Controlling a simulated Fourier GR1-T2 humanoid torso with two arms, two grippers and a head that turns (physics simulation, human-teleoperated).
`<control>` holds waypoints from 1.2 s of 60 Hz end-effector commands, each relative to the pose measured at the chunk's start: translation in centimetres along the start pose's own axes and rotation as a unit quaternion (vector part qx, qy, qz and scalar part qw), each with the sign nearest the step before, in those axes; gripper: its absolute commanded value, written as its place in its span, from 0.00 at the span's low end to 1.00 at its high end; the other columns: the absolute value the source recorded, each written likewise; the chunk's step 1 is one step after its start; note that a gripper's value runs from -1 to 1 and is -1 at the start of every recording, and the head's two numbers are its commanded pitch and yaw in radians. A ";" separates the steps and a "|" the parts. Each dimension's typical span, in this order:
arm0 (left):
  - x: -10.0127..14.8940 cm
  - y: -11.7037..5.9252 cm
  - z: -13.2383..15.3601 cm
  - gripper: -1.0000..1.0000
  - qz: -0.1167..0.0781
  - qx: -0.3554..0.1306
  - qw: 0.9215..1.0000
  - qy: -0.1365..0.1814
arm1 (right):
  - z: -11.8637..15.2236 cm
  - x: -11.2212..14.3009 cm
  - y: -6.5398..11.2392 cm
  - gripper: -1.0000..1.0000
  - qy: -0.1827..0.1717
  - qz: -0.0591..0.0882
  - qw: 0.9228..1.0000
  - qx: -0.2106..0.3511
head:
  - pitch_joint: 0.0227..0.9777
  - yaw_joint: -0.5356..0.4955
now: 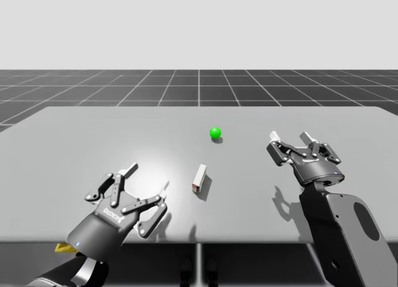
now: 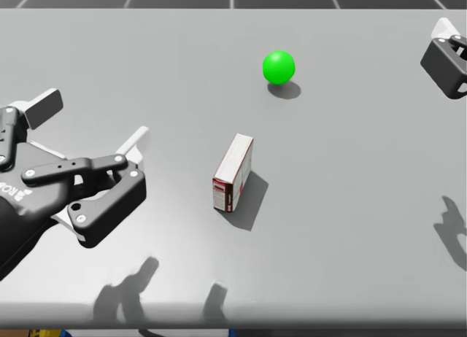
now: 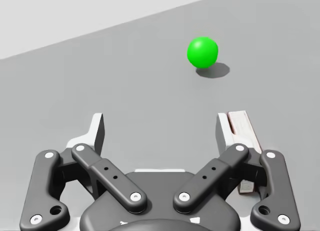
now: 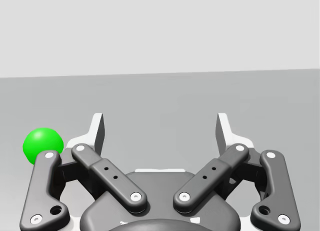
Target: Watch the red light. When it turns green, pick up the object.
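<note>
Both sets of fingers spread wide, nothing held.
Left gripper point(image 1: 147, 179) gapes just beside the small box point(image 2: 233, 173) resting mid-table point(image 1: 93, 132); the green light point(image 1: 215, 133) sits beyond the box, and the right gripper point(image 1: 290, 138) hovers well apart.

The table point(image 1: 87, 138) looks smooth, matt grey. Ahead of my left gripper point(image 1: 148, 178), the green ball point(image 1: 215, 133) looks like glossy plastic. Beside that gripper's finger, the box point(image 1: 199, 177) looks like matt cardboard.
</note>
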State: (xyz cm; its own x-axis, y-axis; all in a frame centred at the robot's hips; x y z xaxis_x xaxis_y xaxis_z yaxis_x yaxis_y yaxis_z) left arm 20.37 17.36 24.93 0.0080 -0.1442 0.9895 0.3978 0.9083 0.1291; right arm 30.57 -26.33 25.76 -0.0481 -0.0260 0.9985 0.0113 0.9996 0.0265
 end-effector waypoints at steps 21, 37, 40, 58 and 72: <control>-6.3 -6.1 -0.8 0.00 0.017 -0.091 0.992 0.088 | 0.0 0.0 0.0 0.00 -0.003 -0.003 1.000 -0.001 | 0.85 0.52; -6.7 -7.1 -4.8 0.00 0.051 -0.095 0.987 0.123 | 0.0 0.0 0.0 0.00 -0.002 -0.002 1.000 -0.001 | 0.85 0.53; -6.7 -7.4 -5.5 0.00 0.052 -0.096 0.986 0.127 | 0.0 0.0 0.0 0.00 -0.002 -0.001 1.000 -0.001 | 0.85 0.53; -7.3 -8.6 -10.1 0.00 0.059 -0.078 0.983 0.153 | 0.0 0.1 -0.2 0.00 -0.004 -0.002 1.000 -0.002 | 0.86 0.52; -8.6 -8.7 -12.0 0.02 0.058 -0.071 0.982 0.165 | 0.0 0.2 -0.3 0.00 -0.005 -0.001 1.000 -0.001 | 0.85 0.52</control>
State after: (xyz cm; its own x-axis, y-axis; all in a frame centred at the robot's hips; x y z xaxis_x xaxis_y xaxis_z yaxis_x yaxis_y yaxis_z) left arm 26.83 6.32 15.59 0.3271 -0.1740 0.9288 0.5095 0.8603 -0.0182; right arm 30.54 -26.56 25.91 -0.0577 -0.0291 0.9979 0.0137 0.9995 0.0300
